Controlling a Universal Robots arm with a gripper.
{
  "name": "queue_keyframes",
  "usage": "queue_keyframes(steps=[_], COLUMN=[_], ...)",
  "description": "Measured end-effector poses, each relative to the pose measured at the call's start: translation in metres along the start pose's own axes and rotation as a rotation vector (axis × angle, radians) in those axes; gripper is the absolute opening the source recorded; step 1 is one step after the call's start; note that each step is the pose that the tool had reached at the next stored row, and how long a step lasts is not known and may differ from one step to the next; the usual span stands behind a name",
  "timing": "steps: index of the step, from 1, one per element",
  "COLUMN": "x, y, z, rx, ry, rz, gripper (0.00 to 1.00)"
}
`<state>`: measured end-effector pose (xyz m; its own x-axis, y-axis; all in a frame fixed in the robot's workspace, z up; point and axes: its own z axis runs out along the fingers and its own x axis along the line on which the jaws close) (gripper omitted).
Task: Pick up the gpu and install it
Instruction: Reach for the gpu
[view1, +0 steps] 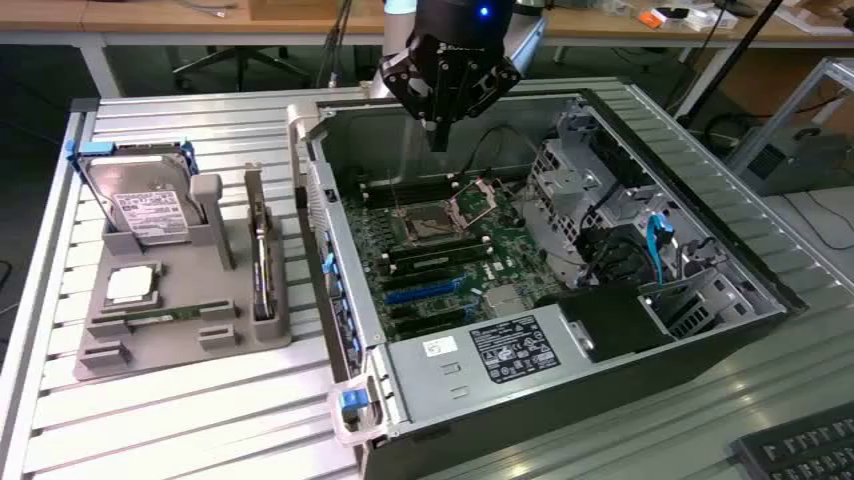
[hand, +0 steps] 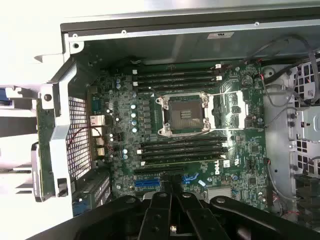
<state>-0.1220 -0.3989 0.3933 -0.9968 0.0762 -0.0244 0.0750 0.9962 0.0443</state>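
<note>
gripper (view1: 435, 138) above the open computer case (view1: 334, 225), over its motherboard (hand: 250, 150) | jaws closed together, holding nothing | gpu (view1: 262, 250) on edge in the grey holder (view1: 174, 345) just outside the case, well apart from the gripper

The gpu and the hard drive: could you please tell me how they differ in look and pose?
The gpu stands on its long edge, thin and dark; the hard drive leans back, showing a silver face with a white label. The hard drive has blue pieces at its top; the gpu shows none. Both sit in the grey holder, apart from the gripper.
</note>
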Motion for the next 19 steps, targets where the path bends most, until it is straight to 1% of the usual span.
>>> queue_keyframes(steps=[19], x=[0.0052], y=[-0.0004], z=[-0.0001], rx=[0.0000], ry=[0.0000], rz=[0.000], gripper=[0.11])
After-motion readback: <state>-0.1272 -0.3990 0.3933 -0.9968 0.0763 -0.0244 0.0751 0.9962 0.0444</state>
